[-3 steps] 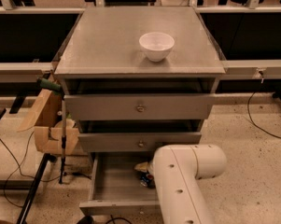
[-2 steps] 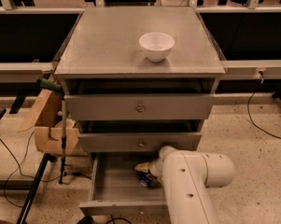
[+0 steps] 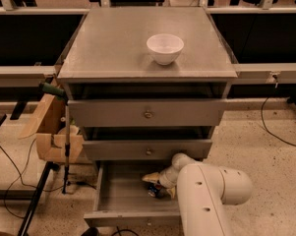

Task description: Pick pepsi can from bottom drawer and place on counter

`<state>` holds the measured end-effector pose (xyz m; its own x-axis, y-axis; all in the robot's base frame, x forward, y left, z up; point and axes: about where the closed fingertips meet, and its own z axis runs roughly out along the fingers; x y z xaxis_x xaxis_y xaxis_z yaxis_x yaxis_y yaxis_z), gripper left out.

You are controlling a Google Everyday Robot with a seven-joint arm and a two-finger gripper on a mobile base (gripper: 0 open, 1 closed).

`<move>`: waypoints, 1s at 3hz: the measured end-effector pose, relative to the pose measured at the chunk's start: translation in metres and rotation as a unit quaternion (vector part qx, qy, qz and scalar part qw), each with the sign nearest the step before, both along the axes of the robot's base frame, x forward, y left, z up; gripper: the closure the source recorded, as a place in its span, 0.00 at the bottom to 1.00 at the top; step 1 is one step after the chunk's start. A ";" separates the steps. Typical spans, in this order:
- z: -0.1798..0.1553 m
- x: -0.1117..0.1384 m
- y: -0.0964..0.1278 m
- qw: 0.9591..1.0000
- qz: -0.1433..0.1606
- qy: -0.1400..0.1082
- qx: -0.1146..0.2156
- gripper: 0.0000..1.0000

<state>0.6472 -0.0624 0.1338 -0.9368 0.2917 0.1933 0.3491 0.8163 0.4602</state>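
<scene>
The bottom drawer [image 3: 119,196] is pulled open below two partly open drawers with brass knobs. The pepsi can [image 3: 154,191] is a small dark blue shape on the drawer floor near its middle, partly hidden by my arm. My gripper [image 3: 156,180] reaches down into the drawer from the white arm at the lower right and sits right over the can. The counter [image 3: 113,43] is the flat grey cabinet top above.
A white bowl [image 3: 164,48] stands on the counter right of centre. A cardboard box [image 3: 51,132] and a stand with cables [image 3: 64,146] are left of the cabinet. My white arm [image 3: 206,195] covers the drawer's right front.
My arm's elbow has swung to the right and the wrist has moved slightly across toward the can. The bowl and drawers have not moved.
</scene>
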 end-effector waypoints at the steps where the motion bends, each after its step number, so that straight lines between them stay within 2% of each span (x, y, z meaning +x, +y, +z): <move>1: 0.006 -0.006 -0.004 1.000 -0.003 0.005 0.015 0.00; 2: 0.025 -0.007 -0.008 0.999 -0.022 -0.010 0.029 0.00; 3: 0.043 -0.015 0.001 0.999 -0.037 -0.030 0.026 0.00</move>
